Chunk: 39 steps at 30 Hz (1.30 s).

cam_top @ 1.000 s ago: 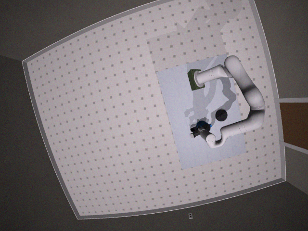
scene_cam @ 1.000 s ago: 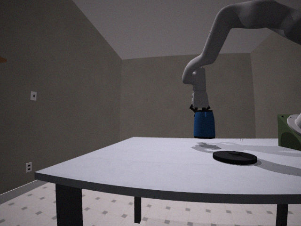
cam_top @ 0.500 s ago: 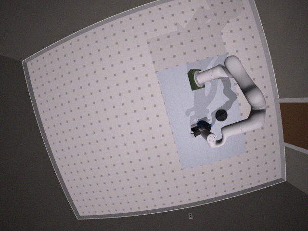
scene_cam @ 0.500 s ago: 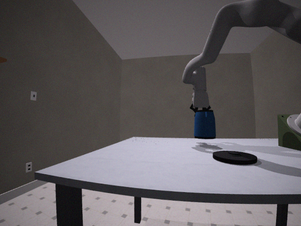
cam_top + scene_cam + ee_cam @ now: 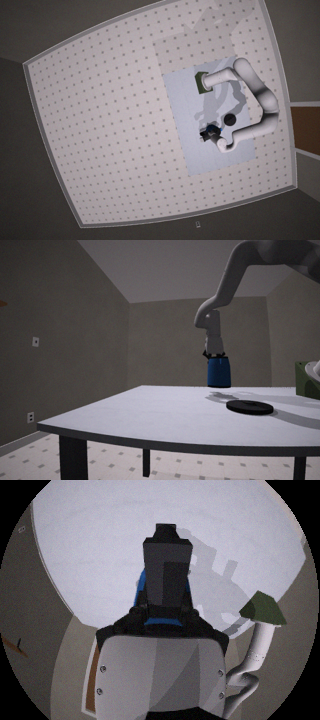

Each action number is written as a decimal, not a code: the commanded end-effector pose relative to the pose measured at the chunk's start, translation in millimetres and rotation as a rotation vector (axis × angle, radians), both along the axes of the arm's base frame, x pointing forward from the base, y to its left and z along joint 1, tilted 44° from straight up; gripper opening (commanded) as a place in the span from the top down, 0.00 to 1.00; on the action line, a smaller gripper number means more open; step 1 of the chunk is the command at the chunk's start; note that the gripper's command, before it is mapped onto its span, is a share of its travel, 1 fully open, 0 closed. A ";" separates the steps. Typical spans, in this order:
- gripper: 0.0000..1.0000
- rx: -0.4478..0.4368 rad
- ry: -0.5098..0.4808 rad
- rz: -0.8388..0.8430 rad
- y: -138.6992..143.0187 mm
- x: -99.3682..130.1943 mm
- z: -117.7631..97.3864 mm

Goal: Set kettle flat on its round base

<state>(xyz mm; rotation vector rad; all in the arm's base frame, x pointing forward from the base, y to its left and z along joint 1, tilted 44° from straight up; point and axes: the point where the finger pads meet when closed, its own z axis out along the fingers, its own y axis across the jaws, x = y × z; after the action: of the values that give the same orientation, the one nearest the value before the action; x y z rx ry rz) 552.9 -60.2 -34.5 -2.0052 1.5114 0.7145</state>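
Observation:
The blue kettle (image 5: 212, 127) (image 5: 218, 374) hangs upright from my gripper (image 5: 214, 354) (image 5: 206, 134), a little above the table (image 5: 144, 410) (image 5: 180, 103). The gripper is shut on the kettle's dark handle (image 5: 167, 570), which fills the middle of the wrist view; blue body edges show beside it. The round black base (image 5: 229, 119) (image 5: 249, 407) lies flat on the table with its stud up, a short way to the side of the kettle and apart from it. The kettle's underside is hidden.
The green block (image 5: 200, 82) (image 5: 305, 382) (image 5: 263, 607) that carries the arm's foot stands at the table's far end beyond the base. The white arm arches high over the table's right side. The table edge lies well behind the kettle.

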 end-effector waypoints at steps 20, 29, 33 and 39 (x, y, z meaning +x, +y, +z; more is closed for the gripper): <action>1.00 -0.001 -0.002 -0.001 36.7 -12.9 38.1; 1.00 -0.001 -0.002 -0.001 53.8 -19.2 55.1; 1.00 -0.001 -0.002 -0.001 64.4 -23.1 65.7; 1.00 -0.001 -0.002 -0.001 75.2 -27.1 76.4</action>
<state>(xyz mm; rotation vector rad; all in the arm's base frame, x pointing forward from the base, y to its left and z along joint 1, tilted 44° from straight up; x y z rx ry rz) 526.5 11.8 37.3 -2.0056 1.5105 0.7150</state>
